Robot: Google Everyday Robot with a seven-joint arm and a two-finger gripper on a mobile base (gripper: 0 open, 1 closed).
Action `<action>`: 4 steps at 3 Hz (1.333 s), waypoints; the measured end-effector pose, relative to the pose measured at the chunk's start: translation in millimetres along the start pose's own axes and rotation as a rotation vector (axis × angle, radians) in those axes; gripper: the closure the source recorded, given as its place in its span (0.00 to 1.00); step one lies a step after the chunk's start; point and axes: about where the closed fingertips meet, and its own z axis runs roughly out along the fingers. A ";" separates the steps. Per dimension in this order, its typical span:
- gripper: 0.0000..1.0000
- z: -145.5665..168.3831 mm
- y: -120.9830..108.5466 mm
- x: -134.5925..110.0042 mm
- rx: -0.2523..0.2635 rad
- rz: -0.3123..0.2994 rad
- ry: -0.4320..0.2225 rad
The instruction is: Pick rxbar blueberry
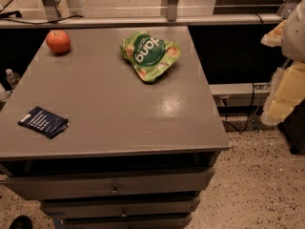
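Observation:
The rxbar blueberry (43, 121) is a small flat dark navy wrapper with white print. It lies flat near the front left corner of the grey cabinet top (109, 104). My gripper (279, 101) shows as a cream-coloured shape at the right edge of the camera view. It hangs beyond the cabinet's right side, far from the bar, and touches nothing on the top.
A red apple (58, 41) sits at the back left of the top. A green snack bag (149, 55) lies at the back middle. Drawers (114, 190) run below the front edge. A rail (143, 20) runs behind, with speckled floor (257, 175) to the right.

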 end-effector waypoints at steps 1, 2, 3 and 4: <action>0.00 0.0 0.0 0.0 0.000 0.000 0.000; 0.00 3.1 2.9 -6.9 0.003 -0.003 -0.027; 0.00 14.5 12.3 -29.8 -0.017 0.005 -0.122; 0.00 37.0 38.6 -77.9 -0.073 0.023 -0.283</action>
